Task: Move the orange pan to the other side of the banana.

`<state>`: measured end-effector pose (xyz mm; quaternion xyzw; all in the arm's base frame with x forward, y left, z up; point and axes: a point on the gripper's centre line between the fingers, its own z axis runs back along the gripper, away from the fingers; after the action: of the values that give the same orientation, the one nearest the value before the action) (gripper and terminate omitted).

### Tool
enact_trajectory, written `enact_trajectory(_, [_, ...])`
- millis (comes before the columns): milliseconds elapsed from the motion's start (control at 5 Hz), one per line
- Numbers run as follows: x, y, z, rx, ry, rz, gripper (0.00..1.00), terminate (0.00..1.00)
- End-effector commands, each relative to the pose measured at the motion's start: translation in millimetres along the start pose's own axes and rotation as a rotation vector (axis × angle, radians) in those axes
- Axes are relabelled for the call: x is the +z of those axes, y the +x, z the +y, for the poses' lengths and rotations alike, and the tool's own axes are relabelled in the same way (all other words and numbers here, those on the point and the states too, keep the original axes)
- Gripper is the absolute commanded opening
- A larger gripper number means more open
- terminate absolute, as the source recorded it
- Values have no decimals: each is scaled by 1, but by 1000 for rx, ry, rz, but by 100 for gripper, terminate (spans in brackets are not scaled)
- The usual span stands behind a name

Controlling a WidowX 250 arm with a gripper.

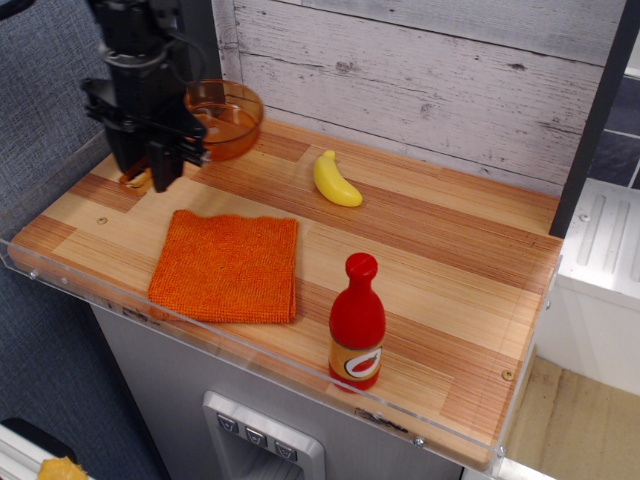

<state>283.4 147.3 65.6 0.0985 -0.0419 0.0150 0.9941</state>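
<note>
Orange pan (226,117) hangs at the back left corner of the wooden counter (430,280), close to the whitewashed plank wall (420,70). Its long axis runs from the round bowl at the rear right down to the flat handle at the front left, with the handle end pointing toward the counter's left edge. The bowl appears raised off the wood, tipped slightly. The black gripper (155,165) is clamped on the handle, its fingers closed around it. The banana (335,180) lies to the right of the pan, well apart from it, its length running from rear left to front right. An orange cloth (228,267) lies flat in front of the gripper, and a red bottle (357,322) stands upright near the front edge.
</note>
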Motion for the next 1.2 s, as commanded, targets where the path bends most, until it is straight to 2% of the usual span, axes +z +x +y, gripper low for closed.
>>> enact_trajectory(0, [42,18,-46,27,-17,-117,0,0])
enact_trajectory(200, [48,33,-83,31,-43,-164,0,0])
enact_trajectory(400, [44,48,-110,75,-121,-168,0,0])
enact_trajectory(600, [43,60,-143,111,-140,-185,0,0])
enact_trajectory(800, [43,68,-170,137,-165,-170,0,0])
enact_trajectory(1000, [43,70,-197,154,-165,-162,0,0])
